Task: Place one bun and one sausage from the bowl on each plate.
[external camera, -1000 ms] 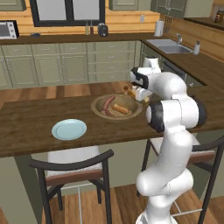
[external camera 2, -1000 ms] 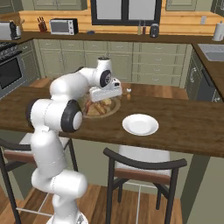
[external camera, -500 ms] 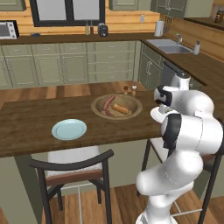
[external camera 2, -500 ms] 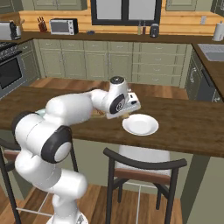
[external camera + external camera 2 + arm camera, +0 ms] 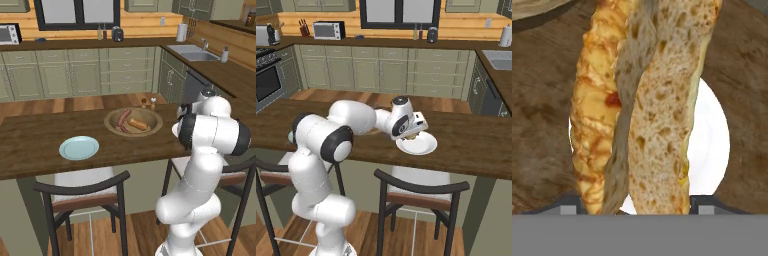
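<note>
claw: the claw (image 5: 415,131) hangs just above the white plate (image 5: 417,145) and grips a bun (image 5: 647,105) between its two dark tips; the jaws stand wide because the roll itself is thick.
bun in the claw: in the hand view it runs lengthwise away from the tips, golden crust on one side, pale porous crumb on the other, with the white plate's disc directly behind it.
how it handles: by its look, light and soft; it probably gives under pressure, so a hard squeeze would dent it, while the rough crust should keep it from slipping.
where to hold: across the short width, near the middle of its length, as it seems to be held here; a grip near one end would likely let it droop or swing.
bowl: the tan bowl (image 5: 133,121) sits on the bench (image 5: 30,140) between the two plates, with a second bun (image 5: 137,124) and two sausages (image 5: 123,118) lying inside.
sausages: slim, smooth and curved, so probably firmer but more slippery; best pinched across the middle.
blue plate: the light blue plate (image 5: 79,148) lies bare, well apart from the claw.
stage: judged as first item about to be set down.
</note>
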Tool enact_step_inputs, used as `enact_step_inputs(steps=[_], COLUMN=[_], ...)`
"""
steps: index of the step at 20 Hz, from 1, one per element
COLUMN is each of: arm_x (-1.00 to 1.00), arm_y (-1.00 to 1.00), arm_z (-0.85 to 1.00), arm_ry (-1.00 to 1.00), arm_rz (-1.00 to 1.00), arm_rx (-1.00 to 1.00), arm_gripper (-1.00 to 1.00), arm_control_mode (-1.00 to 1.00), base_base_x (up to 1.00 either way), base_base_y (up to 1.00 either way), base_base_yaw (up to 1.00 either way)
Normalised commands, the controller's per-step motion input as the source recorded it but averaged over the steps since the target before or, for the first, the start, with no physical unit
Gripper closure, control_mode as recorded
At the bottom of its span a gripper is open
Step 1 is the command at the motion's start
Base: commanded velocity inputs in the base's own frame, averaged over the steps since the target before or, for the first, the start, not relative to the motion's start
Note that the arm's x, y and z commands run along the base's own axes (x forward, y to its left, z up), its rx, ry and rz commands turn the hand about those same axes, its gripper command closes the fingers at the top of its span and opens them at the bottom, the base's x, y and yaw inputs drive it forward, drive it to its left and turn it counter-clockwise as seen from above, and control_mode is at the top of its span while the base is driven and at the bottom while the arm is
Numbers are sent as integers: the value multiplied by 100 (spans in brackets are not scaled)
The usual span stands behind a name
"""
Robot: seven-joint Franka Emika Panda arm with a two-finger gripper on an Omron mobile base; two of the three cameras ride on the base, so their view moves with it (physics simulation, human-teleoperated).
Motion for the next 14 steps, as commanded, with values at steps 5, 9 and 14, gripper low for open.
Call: enact_step_inputs(steps=[5,9,14], arm_x=[83,48,0], arm_y=[-54,-35,1], arm_z=[-70,-91,7], arm_ry=[1,5,0], arm_rz=[0,0,-1], arm_rx=[0,0,0], arm_gripper=[100,-100,-100], arm_control_mode=[-100,-100,-100], base_base_x=[0,0,0], base_base_y=[0,0,0], base_base_yaw=[0,0,0])
